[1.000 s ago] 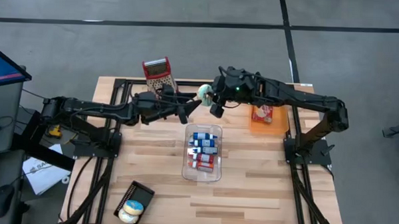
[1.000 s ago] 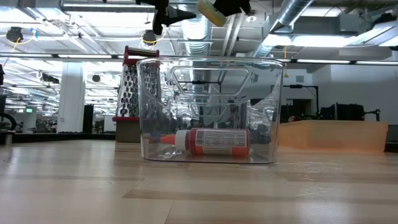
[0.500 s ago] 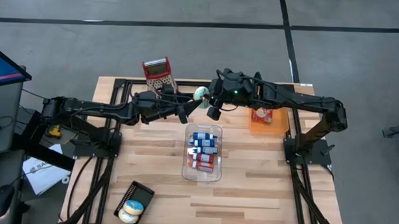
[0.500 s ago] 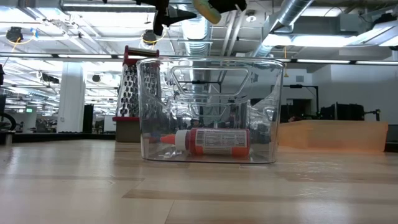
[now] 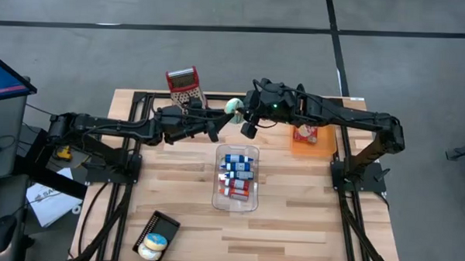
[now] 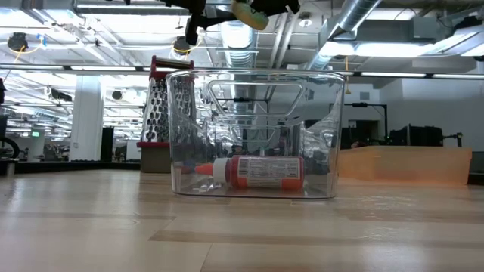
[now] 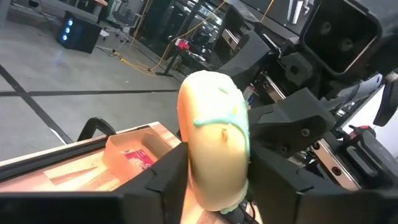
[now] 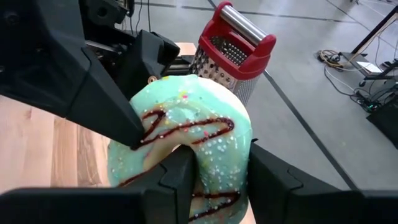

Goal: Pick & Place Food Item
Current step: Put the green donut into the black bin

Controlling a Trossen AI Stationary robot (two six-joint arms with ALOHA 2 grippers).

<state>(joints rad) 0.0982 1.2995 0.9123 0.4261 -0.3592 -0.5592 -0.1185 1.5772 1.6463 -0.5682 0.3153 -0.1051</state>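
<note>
A doughnut [image 8: 186,140] with mint-green icing, brown drizzle and sprinkles hangs in the air above the table's far middle [image 5: 233,107], well above the clear bin [image 6: 253,136]. My right gripper [image 8: 217,177] reaches it from the right and is shut on it. My left gripper [image 7: 214,171] comes from the left, and its fingers lie on either side of the same doughnut [image 7: 214,130]. In the high view the two grippers meet at the doughnut: the left [image 5: 222,118], the right [image 5: 244,117]. My left gripper pinches the doughnut between its two fingers, one finger [image 8: 118,106] lying on the iced face [image 8: 146,134] and the other on the plain side. The fingers come level from the table's left. The doughnut stands on edge, clear of the table. My right gripper pinches the part of the doughnut's ring nearest its wrist [image 8: 221,158] between its two fingers. It comes from the table's right, slanting down. The doughnut stands up from the fingers, lifted clear; whether one finger sits in the hole I cannot tell.
The clear bin [image 5: 218,176] at mid-table holds several small bottles. A red-handled grater [image 5: 184,84] stands at the far edge. An orange box [image 5: 306,141] with a red packet lies on the right. A black tray [image 5: 145,230] with doughnuts sits at the near left.
My left gripper's fingers have drawn together onto the doughnut that my right gripper keeps holding. The doughnut has edged a little toward the table's left and stays in the air.
</note>
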